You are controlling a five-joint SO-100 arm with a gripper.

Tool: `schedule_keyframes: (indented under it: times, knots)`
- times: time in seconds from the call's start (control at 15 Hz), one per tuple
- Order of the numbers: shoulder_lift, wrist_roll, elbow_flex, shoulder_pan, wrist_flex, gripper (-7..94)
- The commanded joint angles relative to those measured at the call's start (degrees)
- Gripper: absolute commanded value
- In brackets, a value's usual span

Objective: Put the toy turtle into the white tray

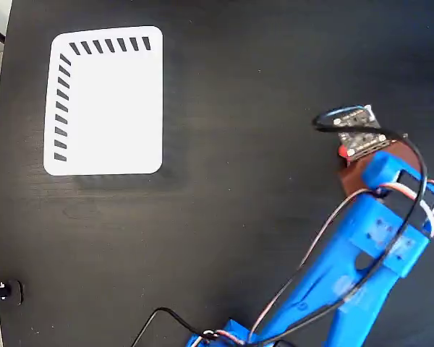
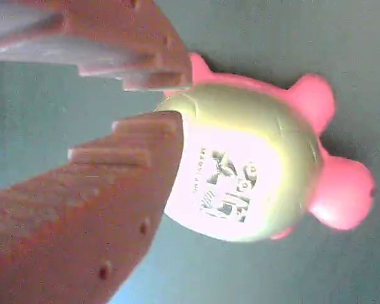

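Observation:
The toy turtle (image 2: 259, 171) fills the wrist view, lying on the dark table with its pink-red head at the right and a printed mark on its pale shiny shell. My gripper (image 2: 174, 101) has brown fingers (image 2: 114, 196) whose tips sit at the turtle's rear edge. The jaws are a narrow gap apart, and the lower tip overlaps the shell. In the fixed view only a red bit of the turtle (image 1: 343, 152) shows under my gripper (image 1: 349, 165) at the right. The white tray (image 1: 105, 101) lies far off at the upper left with nothing in it.
The blue arm (image 1: 354, 267) comes in from the bottom right with cables along it. A small circuit board (image 1: 358, 134) sits on the wrist. The dark table (image 1: 239, 144) stretches between turtle and tray; its left edge (image 1: 3, 181) is near the tray.

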Motion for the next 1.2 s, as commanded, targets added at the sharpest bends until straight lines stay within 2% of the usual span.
schedule_keyframes:
  times: [0.0,0.13,0.4,0.73,0.8,1.13]
  knots:
    - [-0.79,2.55,-4.92,2.02,2.72,0]
    - [-3.34,5.71,-6.06,2.37,3.52,6]
    - [-7.82,7.82,-12.57,2.90,7.21,9]
    - [-13.01,8.53,-19.60,4.66,9.49,34]
    - [-13.89,9.05,-19.60,4.83,9.49,42]
    - [-16.52,11.51,-19.69,4.48,9.67,54]
